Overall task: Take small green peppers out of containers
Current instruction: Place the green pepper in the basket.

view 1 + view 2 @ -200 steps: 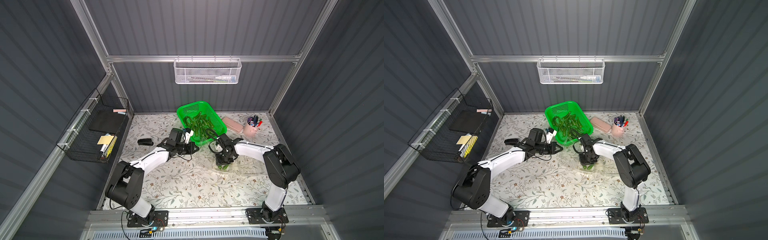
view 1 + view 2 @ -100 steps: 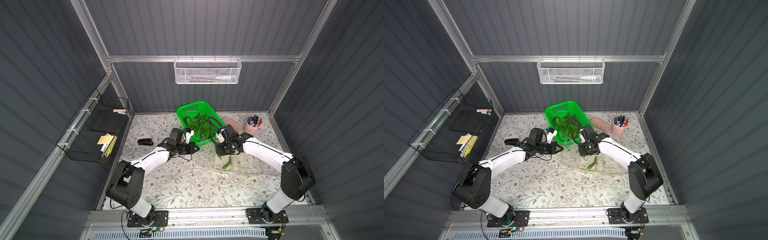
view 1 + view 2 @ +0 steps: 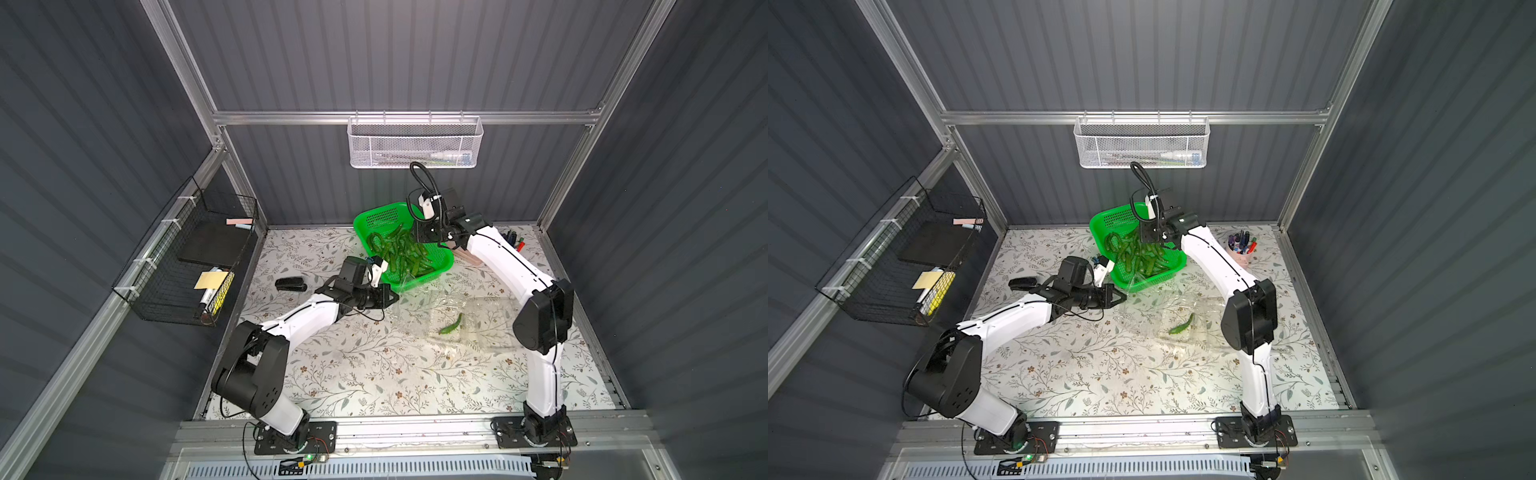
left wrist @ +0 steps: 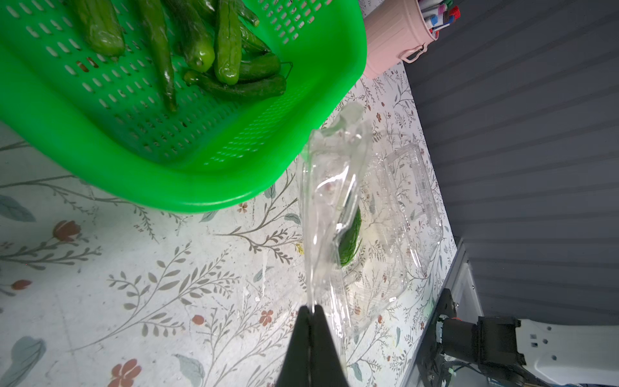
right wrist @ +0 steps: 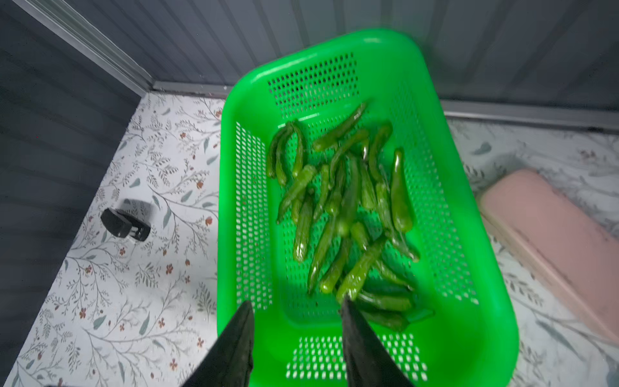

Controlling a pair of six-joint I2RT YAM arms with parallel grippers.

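The left gripper (image 4: pixel 311 311) has its jaws pinching the edge of one clear container (image 4: pixel 330 187); one small green pepper (image 4: pixel 350 241) lies inside, just beyond the jaws, with a second clear container (image 4: pixel 412 201) past it. The right gripper (image 5: pixel 296 301), jaws spread and empty, hangs over one green basket (image 5: pixel 227 201) holding roughly twenty peppers (image 5: pixel 348 207) below them.

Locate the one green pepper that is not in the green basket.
In a top view the lone pepper lies in the clear container on the table, slightly right of centre, just in front of the green basket.
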